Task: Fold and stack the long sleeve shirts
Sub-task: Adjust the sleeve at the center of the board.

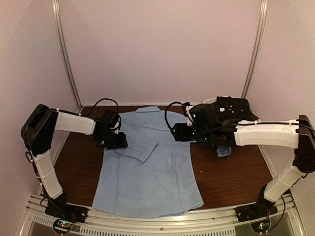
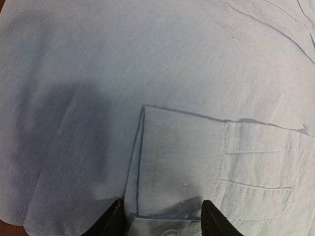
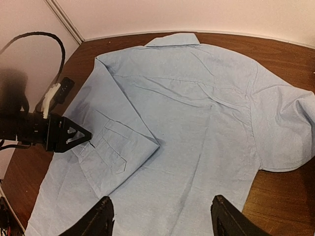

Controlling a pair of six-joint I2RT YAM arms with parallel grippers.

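The left arm (image 1: 74, 122) is being held sharply folded at the elbow, with its forearm being stretched level and inward toward the middle. The left gripper (image 2: 162, 222) is being held low, its two fingers standing apart. The right arm (image 1: 266, 133) is being held likewise from the opposite side, and the right gripper (image 3: 162, 221) is being held higher, with the jaws spread wide.

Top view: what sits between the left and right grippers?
Only the light blue shirt: its upper back, with the folded-in sleeve at the left gripper. Nothing else. Seen in top and right wrist views.
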